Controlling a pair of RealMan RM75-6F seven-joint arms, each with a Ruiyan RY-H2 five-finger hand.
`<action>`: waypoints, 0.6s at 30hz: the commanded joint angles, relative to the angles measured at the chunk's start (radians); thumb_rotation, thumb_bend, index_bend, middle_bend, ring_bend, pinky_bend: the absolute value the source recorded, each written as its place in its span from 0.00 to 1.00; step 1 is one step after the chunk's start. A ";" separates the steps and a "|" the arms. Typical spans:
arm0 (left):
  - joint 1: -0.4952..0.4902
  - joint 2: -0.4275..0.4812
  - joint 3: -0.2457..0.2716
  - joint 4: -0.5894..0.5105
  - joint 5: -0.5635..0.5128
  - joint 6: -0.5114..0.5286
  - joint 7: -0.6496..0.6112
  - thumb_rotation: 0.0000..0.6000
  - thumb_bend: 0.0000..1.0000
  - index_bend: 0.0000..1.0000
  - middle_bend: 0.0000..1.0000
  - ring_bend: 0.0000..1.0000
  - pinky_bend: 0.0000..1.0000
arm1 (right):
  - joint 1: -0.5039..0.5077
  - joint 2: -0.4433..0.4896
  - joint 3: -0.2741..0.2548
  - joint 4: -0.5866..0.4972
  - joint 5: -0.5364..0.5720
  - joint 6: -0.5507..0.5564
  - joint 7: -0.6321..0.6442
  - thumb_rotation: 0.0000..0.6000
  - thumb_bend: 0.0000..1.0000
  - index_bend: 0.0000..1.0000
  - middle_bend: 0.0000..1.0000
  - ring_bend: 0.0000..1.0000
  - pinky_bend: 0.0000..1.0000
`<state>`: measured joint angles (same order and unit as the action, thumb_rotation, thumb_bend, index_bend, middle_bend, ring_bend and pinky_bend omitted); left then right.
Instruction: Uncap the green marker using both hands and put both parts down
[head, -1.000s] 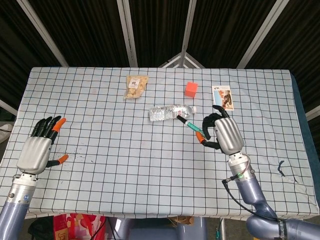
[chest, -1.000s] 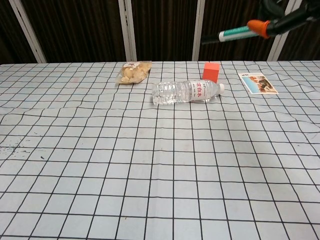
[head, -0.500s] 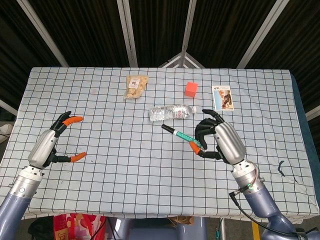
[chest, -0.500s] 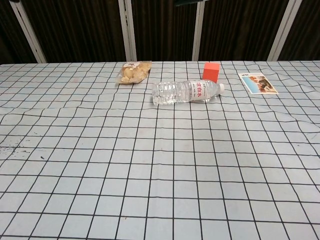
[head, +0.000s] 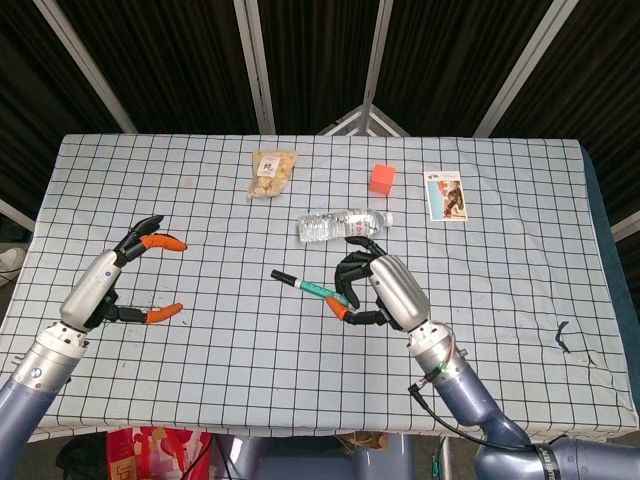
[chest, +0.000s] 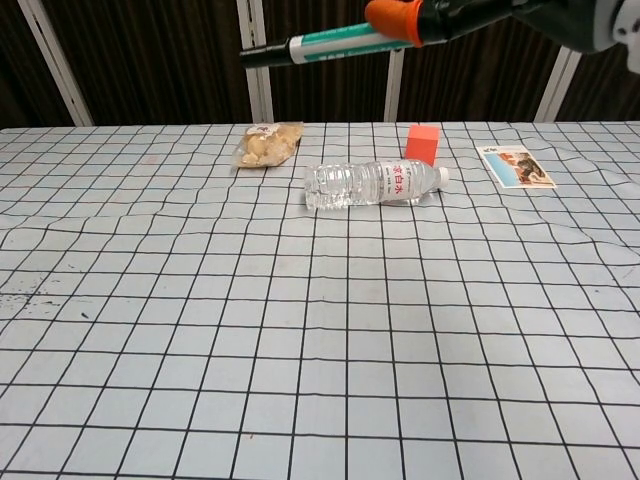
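Note:
My right hand (head: 378, 290) holds the green marker (head: 313, 287) up over the middle of the table, its black cap end pointing left. In the chest view the marker (chest: 330, 42) crosses the top of the frame, pinched by the right hand (chest: 470, 12) at its right end. My left hand (head: 118, 283) hovers over the table's left side with thumb and fingers spread apart, holding nothing, well to the left of the marker. The left hand does not show in the chest view.
A clear water bottle (head: 342, 224) lies on its side just behind the marker. Further back are a snack bag (head: 272, 173), an orange cube (head: 382, 178) and a picture card (head: 445, 194). The checked cloth (head: 230, 350) covers the table.
My right hand has carried the marker leftward and toward me, to the table's middle. The left hand has turned and spread its thumb and fingers wider, shifting slightly right.

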<state>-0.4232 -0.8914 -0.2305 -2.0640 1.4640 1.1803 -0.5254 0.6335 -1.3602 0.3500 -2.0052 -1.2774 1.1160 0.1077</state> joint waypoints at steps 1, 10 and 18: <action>-0.032 0.124 -0.010 -0.093 -0.161 -0.086 0.225 1.00 0.26 0.33 0.31 0.05 0.10 | 0.037 -0.020 0.018 0.024 0.066 -0.036 -0.037 1.00 0.73 0.87 0.70 0.45 0.15; -0.146 0.163 -0.022 -0.242 -0.503 -0.038 0.757 1.00 0.27 0.35 0.33 0.05 0.09 | 0.104 0.001 0.041 0.015 0.186 -0.094 -0.136 1.00 0.75 0.86 0.70 0.45 0.15; -0.245 0.084 -0.036 -0.292 -0.611 0.075 1.038 1.00 0.27 0.34 0.33 0.05 0.09 | 0.125 0.018 0.056 -0.035 0.141 -0.111 -0.097 1.00 0.77 0.87 0.70 0.45 0.15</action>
<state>-0.6172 -0.7719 -0.2574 -2.3268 0.9040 1.2094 0.4369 0.7537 -1.3489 0.3999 -2.0278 -1.1225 1.0134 -0.0078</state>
